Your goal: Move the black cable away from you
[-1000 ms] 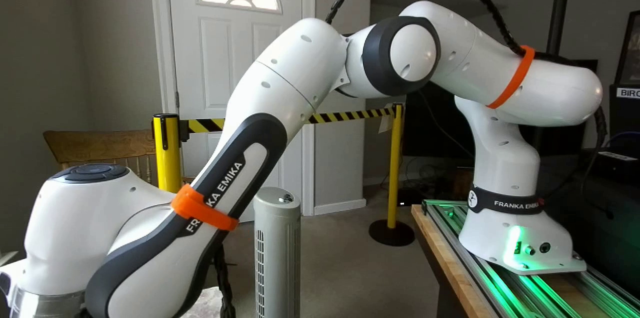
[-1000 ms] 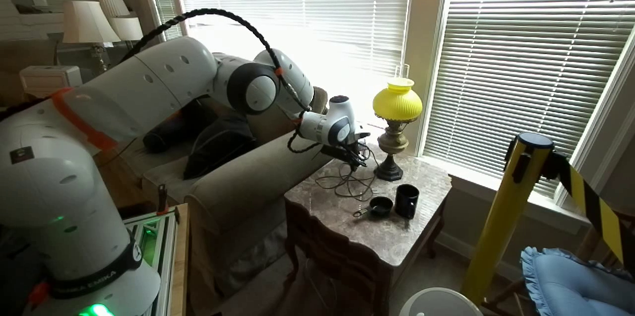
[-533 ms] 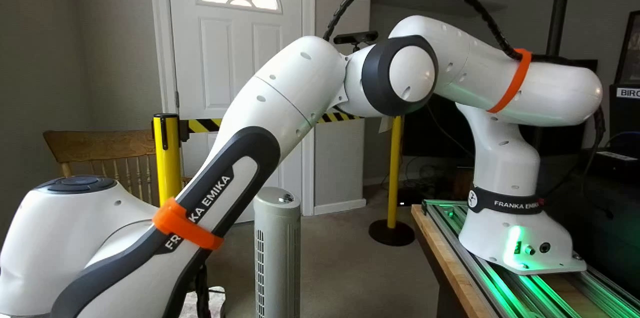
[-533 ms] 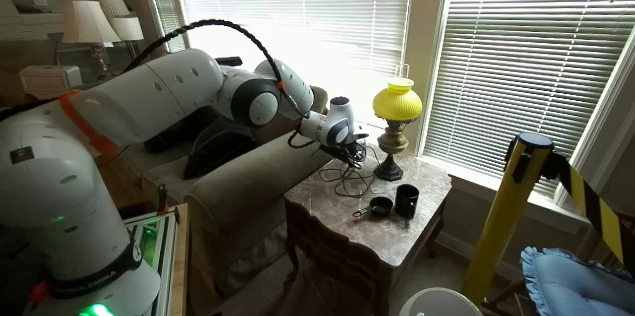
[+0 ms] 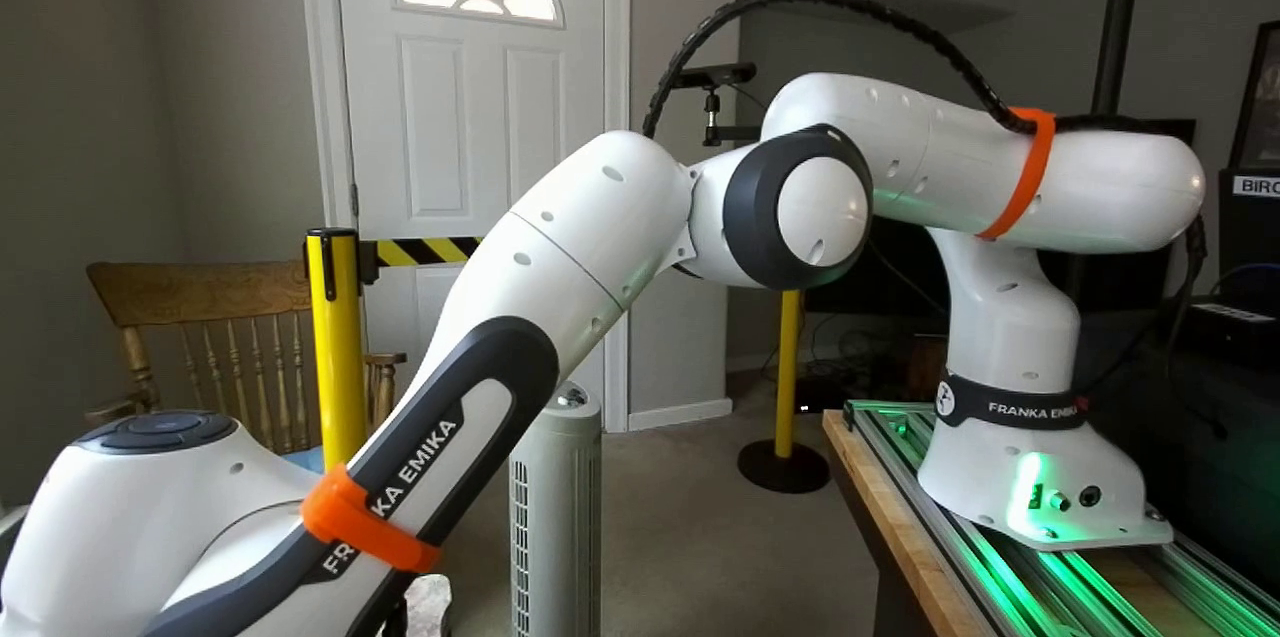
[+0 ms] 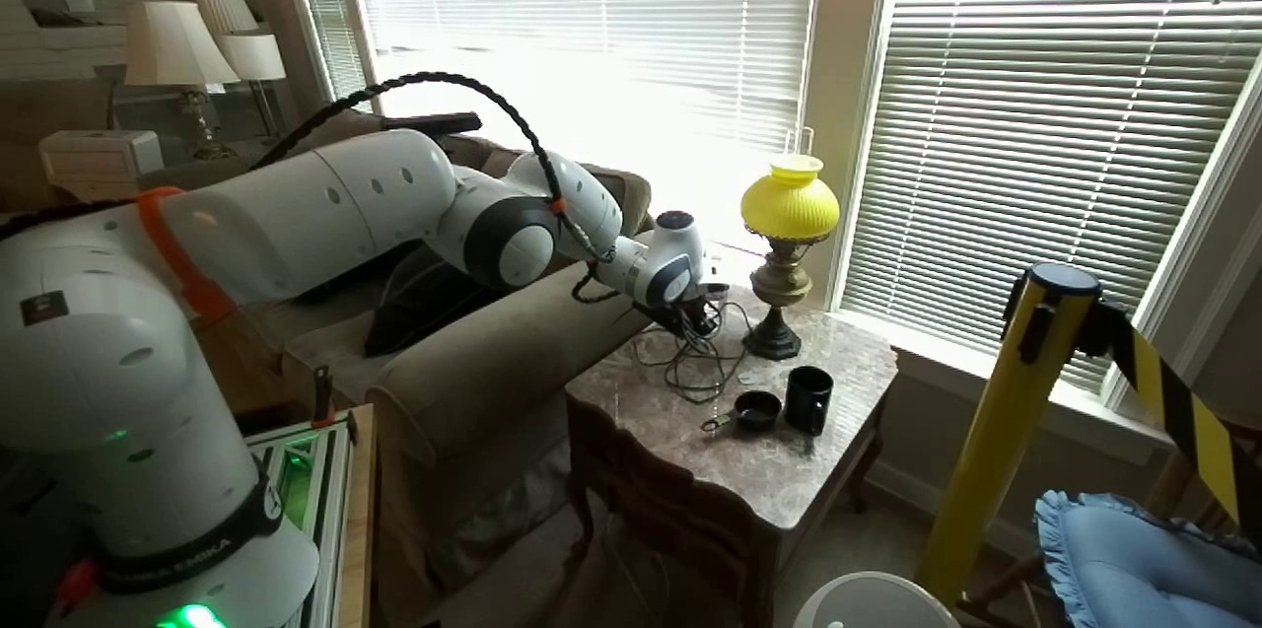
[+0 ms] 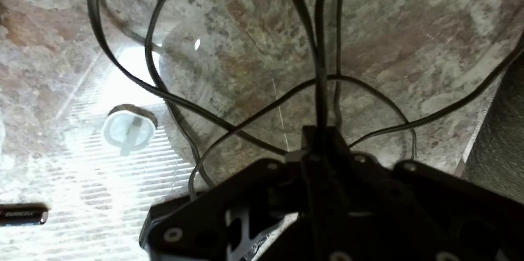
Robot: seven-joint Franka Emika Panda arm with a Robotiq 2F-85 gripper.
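Observation:
The black cable (image 6: 698, 347) lies in loose, tangled loops on the far part of the marble tabletop (image 6: 779, 475). In the wrist view the cable (image 7: 321, 93) crosses itself several times, and one strand runs in between the fingertips. My gripper (image 7: 325, 136) is shut on this strand, low over the table. In an exterior view the gripper (image 6: 700, 315) is small and dark above the loops, with strands hanging around it. It is out of the picture in the other exterior view. The lower part of the cable behind the fingers is hidden.
A lamp with a yellow shade (image 6: 786, 204) stands close beside the gripper. A black mug (image 6: 808, 399) and a small black measuring cup (image 6: 757, 409) stand nearer the front. A sofa arm (image 6: 513, 347) borders the table. A clear cap (image 7: 129, 130) and a battery (image 7: 23, 214) lie on the table.
The arm has lowered, its elbow clearly dropping. The gripper has moved slightly lower with the cable, and the loops below it look much the same.

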